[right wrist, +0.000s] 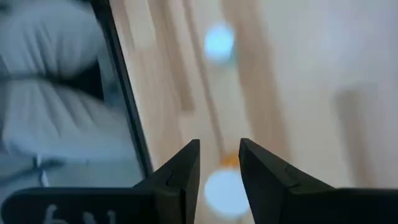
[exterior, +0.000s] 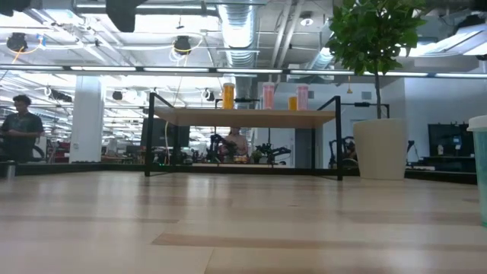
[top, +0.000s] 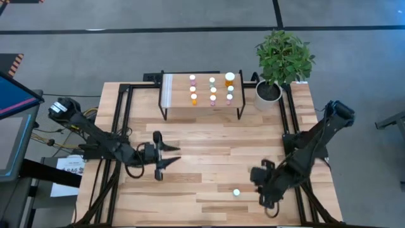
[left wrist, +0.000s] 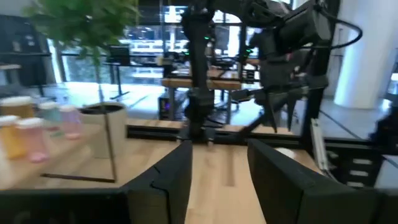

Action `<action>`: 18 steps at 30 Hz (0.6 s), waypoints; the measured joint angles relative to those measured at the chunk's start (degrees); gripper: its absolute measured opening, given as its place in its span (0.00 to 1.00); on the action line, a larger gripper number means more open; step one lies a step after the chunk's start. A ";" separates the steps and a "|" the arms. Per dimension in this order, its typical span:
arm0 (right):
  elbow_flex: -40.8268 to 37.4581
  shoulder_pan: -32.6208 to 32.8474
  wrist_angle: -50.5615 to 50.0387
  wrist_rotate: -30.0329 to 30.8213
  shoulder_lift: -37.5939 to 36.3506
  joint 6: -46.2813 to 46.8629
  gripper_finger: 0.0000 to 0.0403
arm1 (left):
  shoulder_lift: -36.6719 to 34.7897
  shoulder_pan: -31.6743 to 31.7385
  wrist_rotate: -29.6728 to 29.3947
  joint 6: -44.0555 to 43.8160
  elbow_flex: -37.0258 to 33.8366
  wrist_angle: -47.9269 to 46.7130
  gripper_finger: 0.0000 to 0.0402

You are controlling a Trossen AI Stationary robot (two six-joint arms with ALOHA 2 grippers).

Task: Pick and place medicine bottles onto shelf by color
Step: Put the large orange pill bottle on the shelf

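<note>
While the left gripper (top: pixel 169 157) hangs with fingers apart, empty, the right gripper (top: pixel 261 185), parted, hovers at 3 o'clock of one of two bottles on the worktop (top: pixel 209 139).

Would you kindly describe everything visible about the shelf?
The shelf is a low rectangular light-wood platform on thin black metal legs, with a white strip at one end. It stands on the table's far side, beside the potted plant. Small white-capped bottles stand upright on it in rows, orange, pink and green.

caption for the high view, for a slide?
Top-down: nine bottles in rows on the shelf, two bottles left on the table, one beside and one beneath the right claw; left claw empty.
</note>
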 joint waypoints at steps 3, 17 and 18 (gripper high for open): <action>0.83 0.52 -1.88 -7.20 4.16 3.69 0.33 | 4.38 -0.99 -0.01 0.90 0.00 5.66 0.34; 0.94 6.47 -6.06 -9.79 5.58 18.13 0.56 | 8.57 -0.26 0.99 0.52 0.00 9.66 0.34; 0.94 6.91 -6.10 -9.68 5.87 18.86 0.59 | 8.57 -0.26 1.05 0.27 0.00 9.66 0.34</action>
